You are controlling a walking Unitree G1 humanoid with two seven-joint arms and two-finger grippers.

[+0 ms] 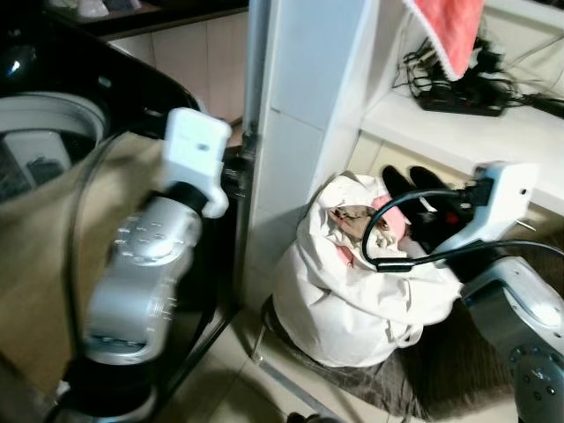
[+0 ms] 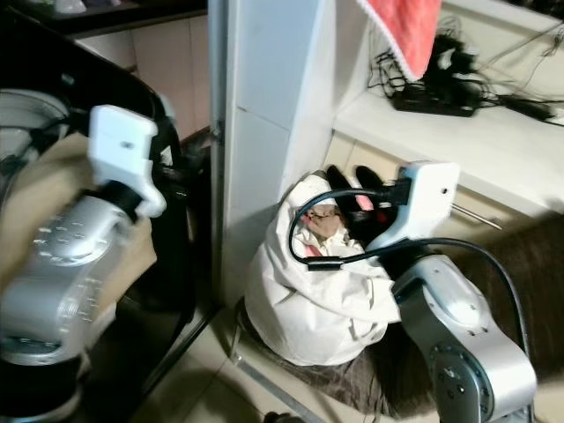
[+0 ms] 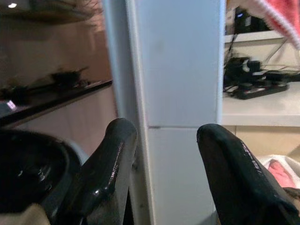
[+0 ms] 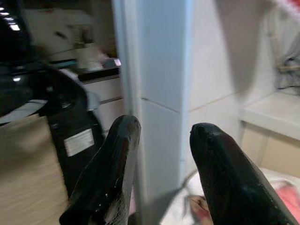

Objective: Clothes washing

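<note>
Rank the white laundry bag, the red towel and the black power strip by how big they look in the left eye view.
1. Laundry bag, clearly largest.
2. Red towel, though cut off by the frame's top edge.
3. Power strip, about as wide as the towel but thinner; it also sits farther back, so that ranking is unsure.

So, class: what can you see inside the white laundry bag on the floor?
At the open mouth of the white laundry bag, crumpled clothes show, some beige, some pink. Whatever lies deeper is hidden by the bag's cloth.
</note>
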